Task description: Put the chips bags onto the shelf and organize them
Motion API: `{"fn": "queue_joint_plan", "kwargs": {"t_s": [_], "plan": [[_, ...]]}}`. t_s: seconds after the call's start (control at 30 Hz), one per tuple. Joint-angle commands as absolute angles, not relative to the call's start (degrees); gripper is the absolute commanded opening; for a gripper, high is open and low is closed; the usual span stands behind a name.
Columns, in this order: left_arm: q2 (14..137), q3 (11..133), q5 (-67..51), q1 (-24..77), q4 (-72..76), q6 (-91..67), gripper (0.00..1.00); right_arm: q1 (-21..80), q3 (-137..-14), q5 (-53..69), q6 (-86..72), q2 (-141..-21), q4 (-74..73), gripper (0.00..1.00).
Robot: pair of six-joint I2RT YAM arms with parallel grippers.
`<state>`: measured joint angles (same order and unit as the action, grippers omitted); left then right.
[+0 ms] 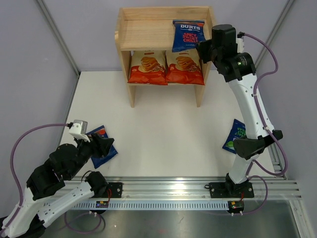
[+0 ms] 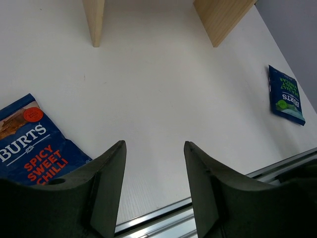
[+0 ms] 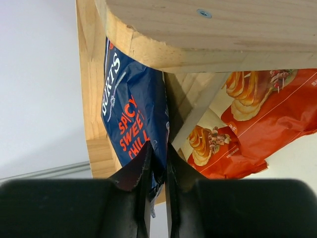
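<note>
The wooden shelf (image 1: 148, 34) stands at the back. Two Cassava Chips bags (image 1: 147, 68) (image 1: 184, 67) stand side by side on its lower tier. My right gripper (image 1: 202, 49) is shut on the edge of a red-labelled Burts bag (image 1: 187, 35), holding it upright at the right end of the top tier; the right wrist view shows the fingers (image 3: 143, 173) pinching that bag (image 3: 132, 106). A second red-labelled Burts bag (image 1: 102, 148) lies flat at the near left, just beside my open, empty left gripper (image 2: 154, 163). The green-labelled Burts bag (image 1: 236, 136) lies flat at the right, partly behind my right arm.
A metal rail (image 1: 198, 191) runs along the table's near edge with both arm bases on it. Grey walls close in the sides and back. The shelf's two front legs (image 2: 94, 22) (image 2: 220, 20) show in the left wrist view.
</note>
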<state>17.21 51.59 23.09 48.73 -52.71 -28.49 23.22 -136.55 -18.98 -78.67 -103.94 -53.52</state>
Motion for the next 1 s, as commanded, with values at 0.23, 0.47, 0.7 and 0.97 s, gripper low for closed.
{"fn": "queue_joint_plan", "kwargs": {"t_s": [0.23, 0.47, 0.7, 0.97], "plan": [[14.24, 51.42, 24.08, 48.87, -50.54, -28.56, 0.50, 20.57, -142.54, -23.03, -84.12, -107.64, -50.88, 0.14], [14.15, 51.24, 23.64, 48.87, -50.36, -28.30, 0.50, 18.63, -145.47, -20.13, -81.30, -111.36, -51.07, 0.18], [13.98, 51.33, 23.64, 48.95, -50.27, -28.30, 0.50, 18.72, -139.66, -18.02, -79.81, -105.92, -47.46, 0.41], [13.36, 51.50, 24.96, 48.87, -50.89, -28.92, 0.50, 18.63, -137.13, -19.60, -75.85, -101.70, -51.77, 0.75]]}}
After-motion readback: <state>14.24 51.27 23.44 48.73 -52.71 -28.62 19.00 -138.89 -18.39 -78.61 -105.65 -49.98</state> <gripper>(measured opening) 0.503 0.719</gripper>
